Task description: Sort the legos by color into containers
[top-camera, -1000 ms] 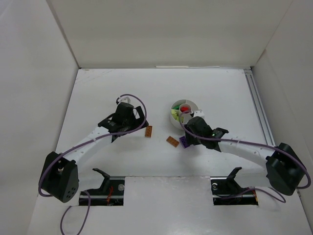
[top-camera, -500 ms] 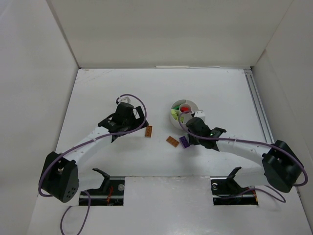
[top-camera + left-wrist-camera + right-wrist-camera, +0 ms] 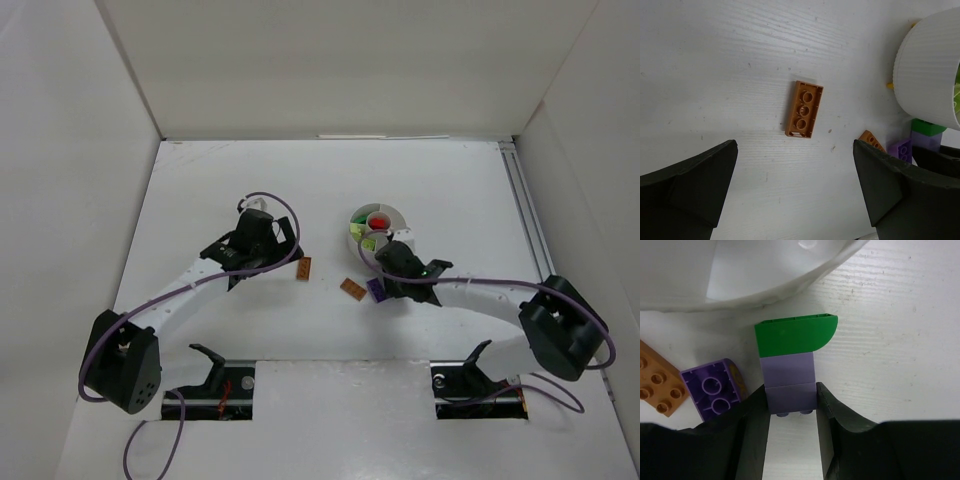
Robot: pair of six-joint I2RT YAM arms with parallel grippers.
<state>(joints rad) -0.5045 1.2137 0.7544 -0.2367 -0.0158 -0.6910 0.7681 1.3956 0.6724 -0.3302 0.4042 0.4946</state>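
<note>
In the right wrist view my right gripper is shut on a stack of lilac bricks with a green wedge on its far end, just in front of the round white tub. A purple brick and an orange-brown brick lie to its left. In the top view the right gripper is at the tub's near side. My left gripper is open and empty over the table, with another orange-brown brick lying just beyond its fingertips.
The tub's compartments hold red, green and yellow-green pieces. The loose orange-brown bricks and the purple brick lie between the two grippers. White walls stand round the table, with a rail on the right.
The right arm has shifted a little left and toward the tub, its elbow moving inward. The left arm and the loose bricks have not moved.
</note>
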